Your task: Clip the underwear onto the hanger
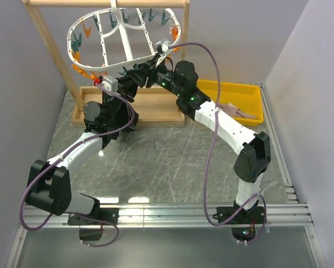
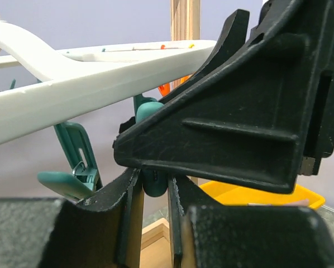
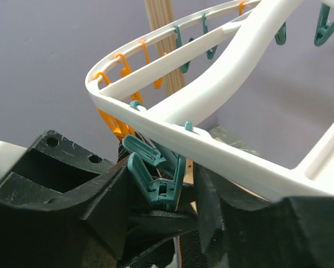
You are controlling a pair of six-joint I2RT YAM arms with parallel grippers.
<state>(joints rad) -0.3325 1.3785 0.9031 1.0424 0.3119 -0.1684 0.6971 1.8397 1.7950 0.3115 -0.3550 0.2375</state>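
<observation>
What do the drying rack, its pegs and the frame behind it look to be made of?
The hanger looks like moulded white plastic: smooth and faintly glossy, with rounded ribs. The teal peg is probably plastic too, more matte, with moulded ridges and one even colour throughout. The frame looks like pale unpainted wood, with fine grain lines running along the post.

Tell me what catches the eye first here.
A white hanger ringed with orange and teal pegs hangs from a wooden frame at the back. At its near rim the left pincer and right pincer crowd together, the right astride a teal peg. A yellow bin sits at the right.
</observation>
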